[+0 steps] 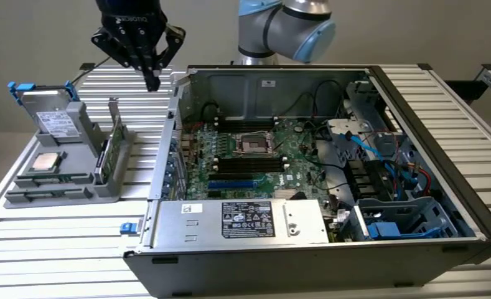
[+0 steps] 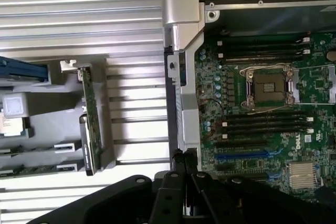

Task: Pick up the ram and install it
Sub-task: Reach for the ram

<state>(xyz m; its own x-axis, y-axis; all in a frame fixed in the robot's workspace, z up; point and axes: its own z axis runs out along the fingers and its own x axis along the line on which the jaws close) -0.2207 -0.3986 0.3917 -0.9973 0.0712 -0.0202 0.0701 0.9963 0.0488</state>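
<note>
The ram (image 2: 31,171) is a long, narrow green circuit-board stick. It lies on edge in a slot of the moulded grey plastic tray (image 1: 19,199), in the lower left of the exterior view. So little of its face shows that its chips and label cannot be made out. Its long axis runs across the exterior view from left to right, parallel to the tray's near edge.

Behind it in the same tray are a square silver processor chip (image 1: 46,162) and a wider green card with a metal bracket (image 1: 111,146), which stands upright on its long edge.

The black metal gripper (image 1: 152,78) hangs in the upper left of the exterior view above the ribbed aluminium table (image 1: 54,249). It sits between the tray and the open steel computer case (image 1: 228,87). Its fingers are pressed together with nothing between them, well apart from the ram. Inside the case lies a flat green motherboard (image 1: 262,162) with black slots.
</note>
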